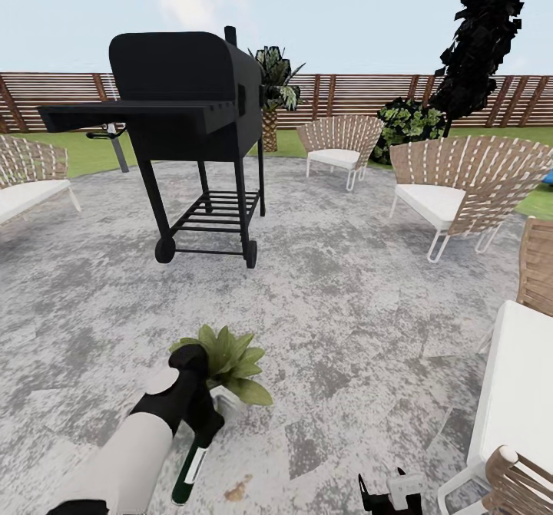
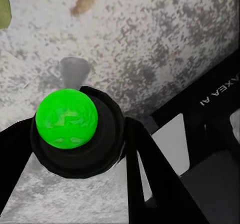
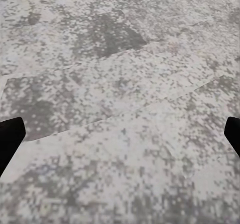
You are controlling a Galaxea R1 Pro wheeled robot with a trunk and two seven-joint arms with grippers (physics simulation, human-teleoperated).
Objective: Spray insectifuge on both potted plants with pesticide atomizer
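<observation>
Pickup done: left gripper (image 1: 201, 423) clamped on pesticide atomizer (image 1: 188, 470), at 7 o'clock off one potted plant (image 1: 228, 361). Right gripper (image 3: 120, 134) spread, idle. Spraying both plants, by my read, remains.

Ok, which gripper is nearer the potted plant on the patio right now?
Left. The left gripper, shut on the pesticide atomizer, sits right beside the potted plant, overlapping its leaves. The right gripper hangs low at the head view's bottom edge, well apart to the plant's right.
</observation>
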